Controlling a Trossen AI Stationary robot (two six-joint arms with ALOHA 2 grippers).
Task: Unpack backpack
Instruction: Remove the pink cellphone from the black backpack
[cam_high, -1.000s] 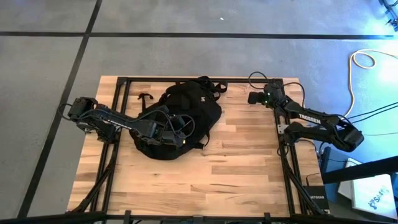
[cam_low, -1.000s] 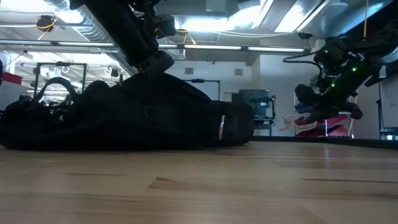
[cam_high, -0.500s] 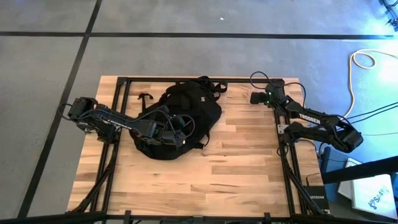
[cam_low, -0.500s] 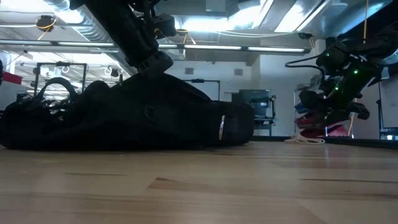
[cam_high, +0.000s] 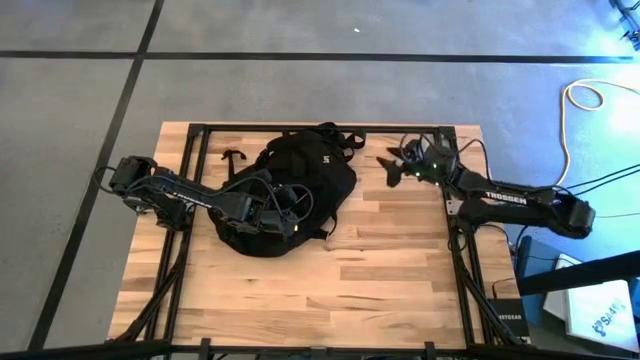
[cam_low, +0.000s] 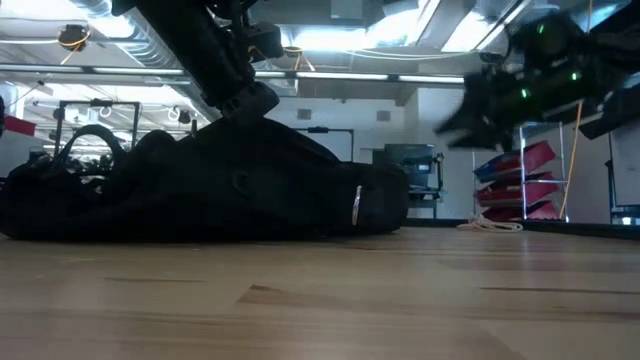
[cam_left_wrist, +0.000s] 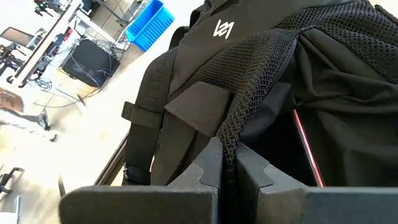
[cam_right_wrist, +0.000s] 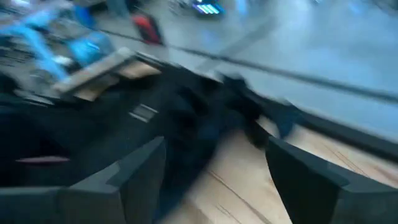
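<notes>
The backpack (cam_high: 295, 185) is black, with a small white logo (cam_left_wrist: 223, 28) and a netted black mesh edge (cam_left_wrist: 261, 81). A thin pink line (cam_left_wrist: 307, 146) shows inside it. The table (cam_high: 380, 270) is light brown wood with stripes. The floor (cam_high: 300, 85) is grey with black lines.

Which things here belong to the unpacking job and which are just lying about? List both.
Job: backpack; left end effector, shut on the backpack's mesh edge; right end effector, open, beside the backpack.
Lying about: cream cable on the floor; blue bin.
</notes>
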